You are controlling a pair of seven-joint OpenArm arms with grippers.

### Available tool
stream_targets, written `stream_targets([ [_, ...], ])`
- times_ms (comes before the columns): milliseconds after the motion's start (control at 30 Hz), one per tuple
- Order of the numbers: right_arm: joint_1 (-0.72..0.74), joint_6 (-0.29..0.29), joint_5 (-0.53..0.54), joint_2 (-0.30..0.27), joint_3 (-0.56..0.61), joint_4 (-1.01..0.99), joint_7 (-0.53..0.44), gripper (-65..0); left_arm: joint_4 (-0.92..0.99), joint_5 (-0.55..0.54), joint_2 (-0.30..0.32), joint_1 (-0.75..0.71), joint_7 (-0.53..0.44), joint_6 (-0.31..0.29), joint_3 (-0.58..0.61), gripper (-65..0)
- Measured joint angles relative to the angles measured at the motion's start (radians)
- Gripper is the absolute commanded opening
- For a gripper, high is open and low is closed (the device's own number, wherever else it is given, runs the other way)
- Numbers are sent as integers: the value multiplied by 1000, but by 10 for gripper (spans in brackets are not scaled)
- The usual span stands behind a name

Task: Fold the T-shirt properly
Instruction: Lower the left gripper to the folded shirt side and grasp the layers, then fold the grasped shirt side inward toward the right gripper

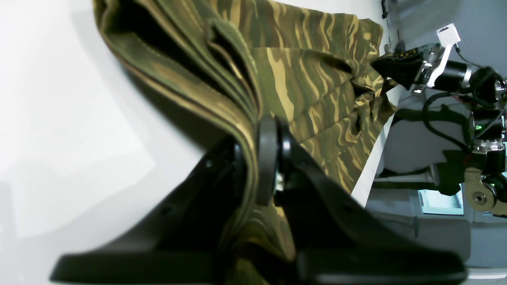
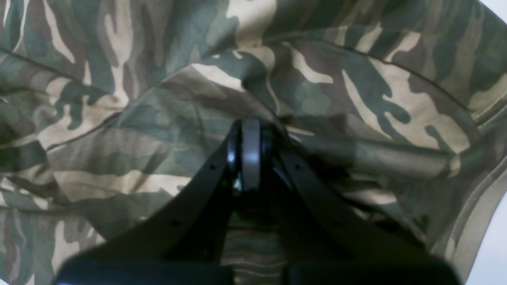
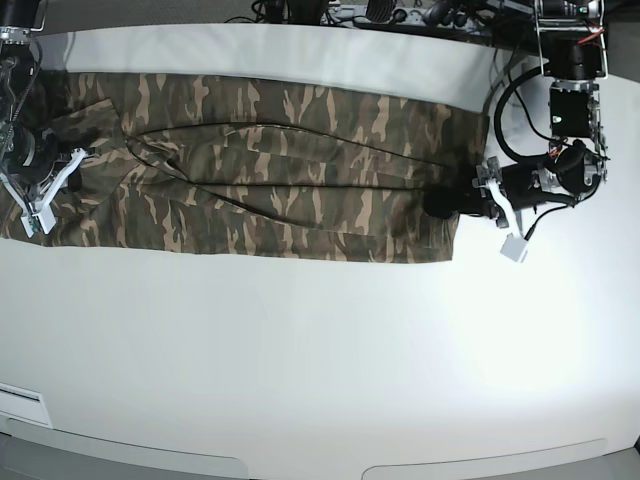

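The camouflage T-shirt (image 3: 280, 180) lies as a long folded band across the back half of the white table (image 3: 300, 350). At the band's right end in the base view, my left gripper (image 3: 440, 205) is shut on the cloth. The left wrist view shows its fingers (image 1: 266, 158) pinching a stack of several cloth layers (image 1: 309, 91). My right gripper (image 3: 70, 160) sits at the band's other end. In the right wrist view its tips (image 2: 249, 150) are pressed together with bunched cloth (image 2: 356, 79) around them. The far end looks pinched by the right gripper (image 1: 380, 65).
The table's back edge (image 3: 300, 28) runs just behind the shirt, with cables and equipment (image 3: 400, 12) beyond it. The arm bases stand at the far left (image 3: 15, 60) and far right (image 3: 570, 80). White tabletop fills the front half.
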State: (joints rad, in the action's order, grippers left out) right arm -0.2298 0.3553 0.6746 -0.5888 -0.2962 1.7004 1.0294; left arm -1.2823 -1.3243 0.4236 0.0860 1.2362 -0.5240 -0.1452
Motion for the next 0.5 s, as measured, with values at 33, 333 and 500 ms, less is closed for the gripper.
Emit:
stream_targets([
  [33,0,0,0,0,0,0,0,-650,0,4,2,3,1,0,0,-650],
  [333,85,3,6,-1,0,30,0,-650,14,54,69,68,24,20,6,-650],
  [500,112,0,-3,-1,0,30,16,-650,13,56,98,90,22,19,6,-650],
])
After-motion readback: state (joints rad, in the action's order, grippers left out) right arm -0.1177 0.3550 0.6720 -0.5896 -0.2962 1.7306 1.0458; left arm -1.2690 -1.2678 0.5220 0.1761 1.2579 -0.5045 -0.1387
